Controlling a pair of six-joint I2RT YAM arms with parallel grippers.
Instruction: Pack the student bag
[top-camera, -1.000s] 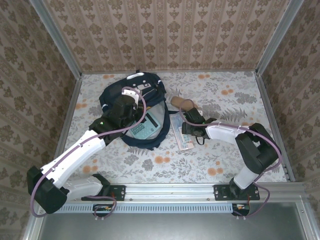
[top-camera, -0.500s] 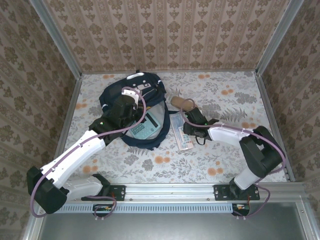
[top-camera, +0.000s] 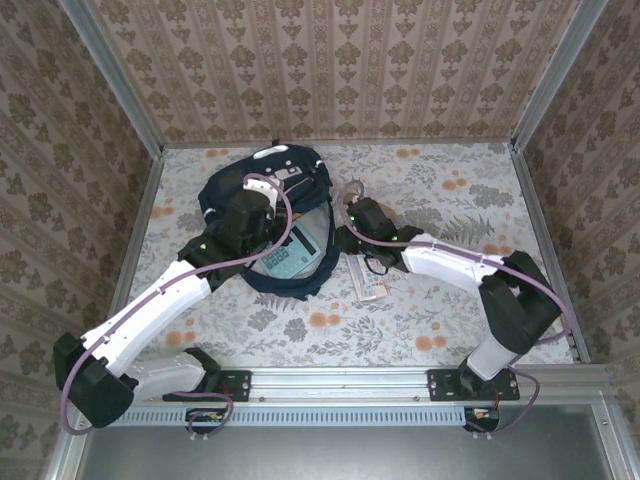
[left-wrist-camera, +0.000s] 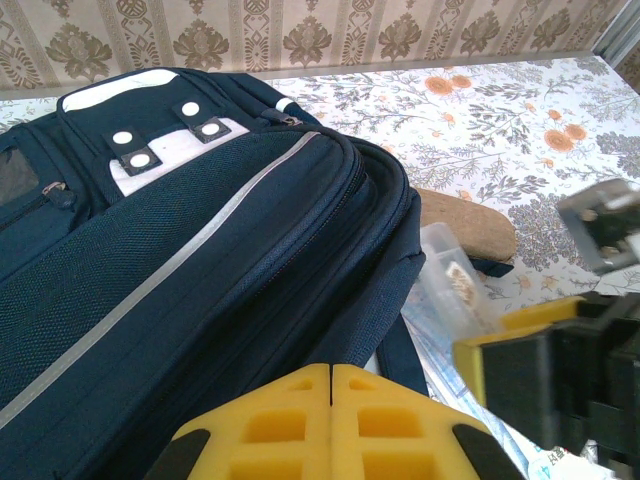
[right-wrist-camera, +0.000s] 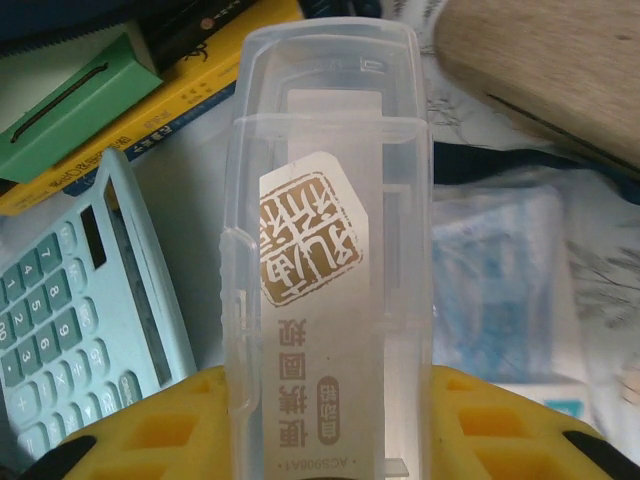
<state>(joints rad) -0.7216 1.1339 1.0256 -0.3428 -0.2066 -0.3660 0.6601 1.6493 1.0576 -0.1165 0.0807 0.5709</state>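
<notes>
Grips clear plastic case (right-wrist-camera: 330, 200) in right gripper (right-wrist-camera: 330, 420) jaws right of calculator (right-wrist-camera: 80, 340) at student bag (left-wrist-camera: 200, 250) near bench far-left corner, left gripper (left-wrist-camera: 332, 375) jaws closed flush against bag.

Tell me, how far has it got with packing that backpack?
Done: a calculator and books lie inside the student bag. In hand: the right claw grips a clear plastic case by the opening. To go: the brown pouch and a flat packet on the table.
</notes>
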